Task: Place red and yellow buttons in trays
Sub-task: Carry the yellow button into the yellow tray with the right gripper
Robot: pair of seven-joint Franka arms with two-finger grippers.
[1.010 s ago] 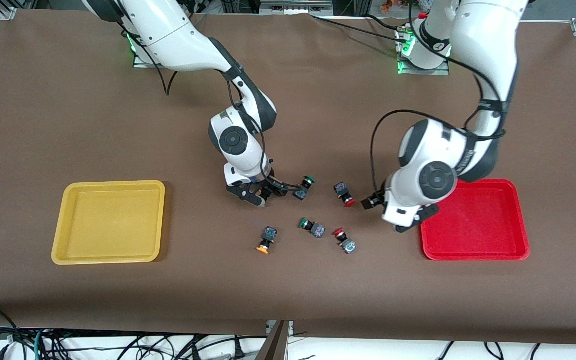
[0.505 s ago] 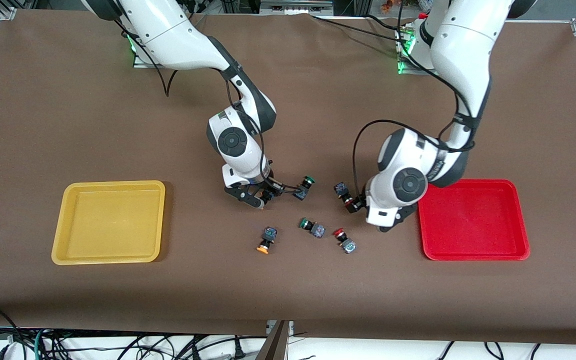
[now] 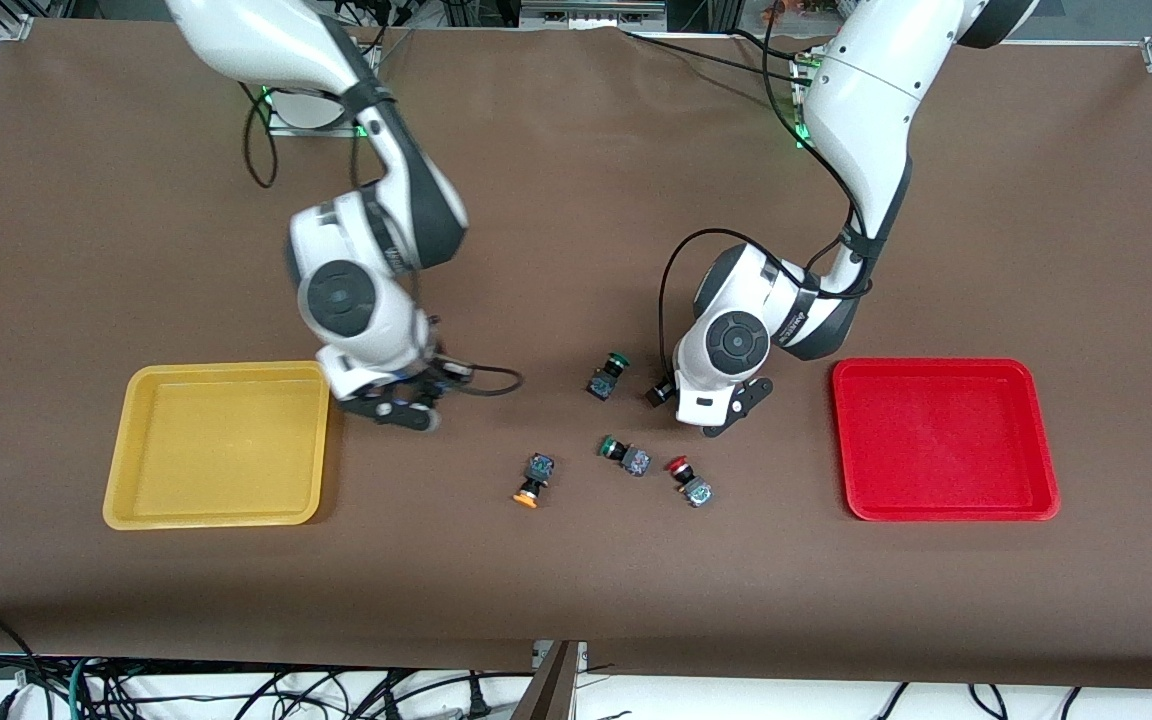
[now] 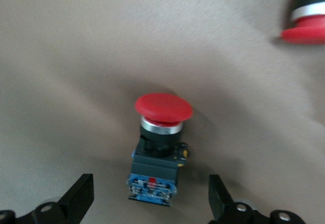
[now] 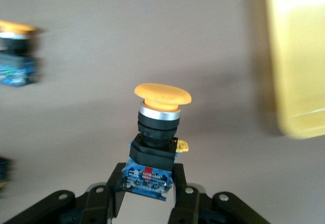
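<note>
My right gripper (image 3: 408,408) is shut on the dark body of a yellow button (image 5: 161,98) and holds it over the table beside the yellow tray (image 3: 226,368); the tray's rim also shows in the right wrist view (image 5: 299,56). My left gripper (image 3: 682,398) is open and low over a red button (image 4: 163,107), whose body lies between the fingers (image 4: 81,198) without touching them. My left hand hides this button in the front view. A second yellow button (image 3: 532,480) and a second red button (image 3: 688,480) lie on the table. The red tray (image 3: 946,440) is empty.
Two green-capped buttons lie mid-table, one (image 3: 608,375) beside my left gripper, one (image 3: 624,454) between the loose yellow and red buttons. The second red button's cap shows in the left wrist view (image 4: 304,23). A brown mat (image 3: 576,200) covers the table.
My right arm has carried the yellow button from mid-table to beside the yellow tray. My left arm has moved from the red tray's edge to over the red button.
</note>
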